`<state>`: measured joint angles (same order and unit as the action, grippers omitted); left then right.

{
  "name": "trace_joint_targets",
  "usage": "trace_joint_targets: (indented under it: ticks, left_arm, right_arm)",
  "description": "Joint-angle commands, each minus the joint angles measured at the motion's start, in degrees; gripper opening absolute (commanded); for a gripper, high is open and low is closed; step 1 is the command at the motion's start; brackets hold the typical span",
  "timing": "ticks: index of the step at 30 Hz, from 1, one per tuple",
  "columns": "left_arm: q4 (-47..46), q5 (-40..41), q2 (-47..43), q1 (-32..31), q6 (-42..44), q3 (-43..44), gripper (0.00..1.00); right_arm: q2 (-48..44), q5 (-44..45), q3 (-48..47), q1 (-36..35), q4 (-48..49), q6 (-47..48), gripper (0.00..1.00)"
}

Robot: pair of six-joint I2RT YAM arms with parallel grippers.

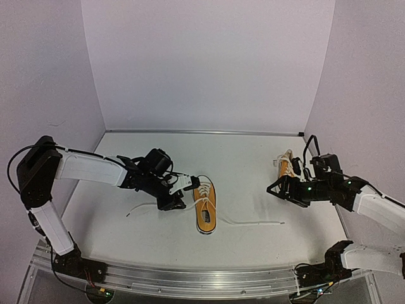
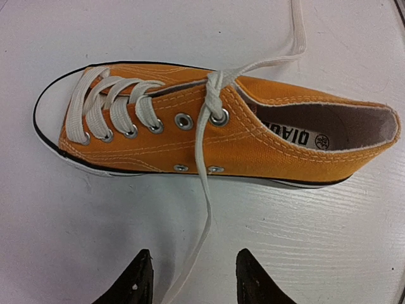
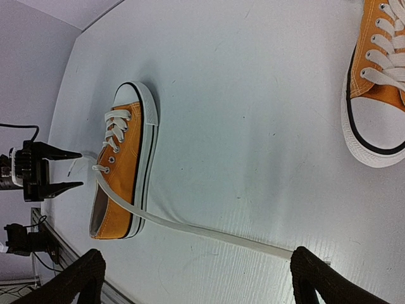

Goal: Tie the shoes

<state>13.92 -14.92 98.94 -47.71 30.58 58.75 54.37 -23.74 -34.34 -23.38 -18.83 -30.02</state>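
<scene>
Between the parted, unclenched fingers of the left gripper (image 2: 193, 256) a limp white lace (image 2: 204, 190) is seen, possibly touching neither; its shoe (image 2: 253, 145) lies just beyond the tips. Nothing is held by the right gripper (image 3: 197, 253), spread wide. Soft, light, slippery lace is judged best pinched mid-strand.

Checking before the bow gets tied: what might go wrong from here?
The left gripper straddles a thin lace lying flat on the table; closing may miss it. Nothing pins the shoe, so a pull may drag it. The open right gripper hovers by the end of the other lace, which may slip out.
</scene>
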Motion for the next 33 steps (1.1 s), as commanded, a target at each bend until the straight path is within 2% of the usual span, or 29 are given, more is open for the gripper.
trace_joint_targets:
  ticks: [1,14,18,22,24,27,33]
  left_arm:
    - [6.2,-0.3,2.9,-0.6,6.0,5.6,0.41]
    - [7.7,-0.1,9.0,-1.2,6.6,9.4,0.31]
    - [7.4,0.3,9.3,-1.3,6.8,9.6,0.20]
    - [6.0,1.1,9.1,-1.3,6.2,9.7,0.04]
    - [4.3,0.3,7.8,-1.3,5.0,9.3,0.00]
    - [-0.7,-2.0,4.6,-1.3,2.5,6.6,0.00]
    - [-12.4,-6.7,-1.1,-1.3,-4.2,1.6,0.00]
  right_arm:
    - [-0.9,-0.5,0.4,0.2,1.7,0.3,0.98]
    - [-0.1,-0.2,0.6,0.2,1.7,0.4,0.98]
    - [-0.1,-0.2,0.7,0.2,1.7,0.3,0.98]
    - [0.1,0.0,0.9,0.2,1.8,0.2,0.98]
    - [0.1,0.0,1.1,0.2,1.7,0.2,0.98]
    - [0.1,0.1,1.5,0.2,1.7,0.2,0.97]
    - [2.8,1.5,1.9,0.2,-0.2,0.2,0.85]
